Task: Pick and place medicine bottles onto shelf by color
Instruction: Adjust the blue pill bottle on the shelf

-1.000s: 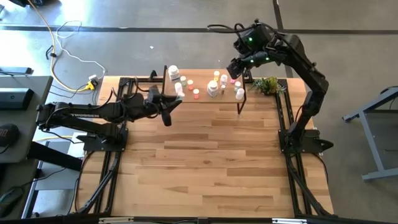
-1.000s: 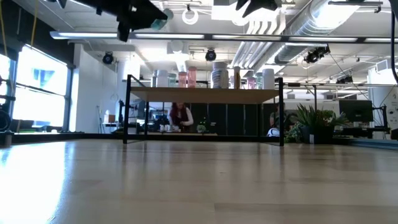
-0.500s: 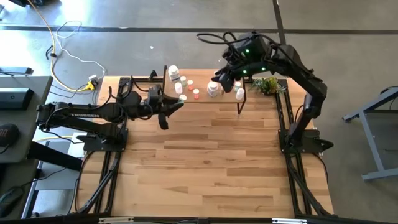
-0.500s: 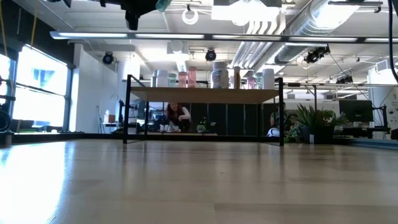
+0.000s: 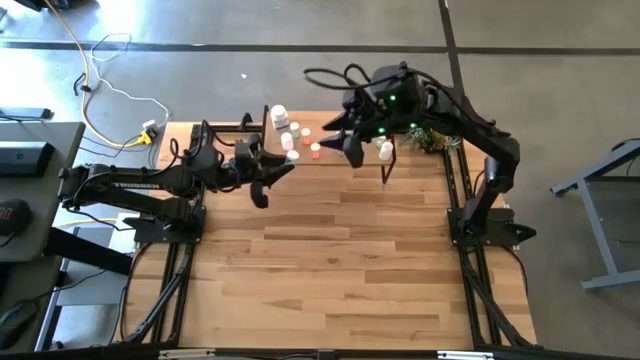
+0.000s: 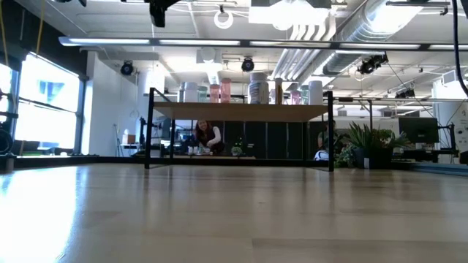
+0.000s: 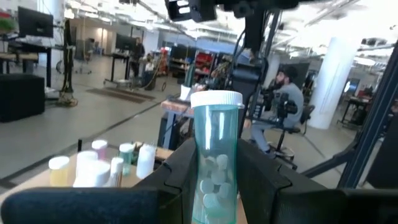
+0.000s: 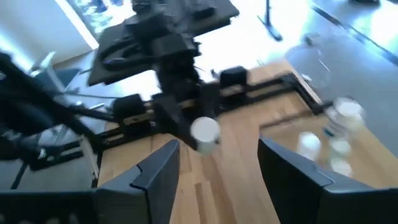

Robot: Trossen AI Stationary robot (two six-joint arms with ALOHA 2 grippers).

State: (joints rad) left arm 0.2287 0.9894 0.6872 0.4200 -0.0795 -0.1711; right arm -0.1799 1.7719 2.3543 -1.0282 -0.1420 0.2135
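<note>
Left gripper (image 7: 211, 168) clamps teal bottle (image 7: 213, 155) upright.

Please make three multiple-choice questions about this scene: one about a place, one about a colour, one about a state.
1. Where do the bottles stand?
A. on the shelf
B. on the floor
C. at the table's front edge

2. What colour is the cap of the held bottle?
A. white
B. black
C. red

3. What is the right gripper doing?
A. open, empty
B. holding a bottle
C. resting on the tabletop

Answers: 1 A, they line the shelf. 2 A, the teal bottle in the left gripper has a white cap. 3 A, the right gripper has spread fingers holding nothing.
</note>
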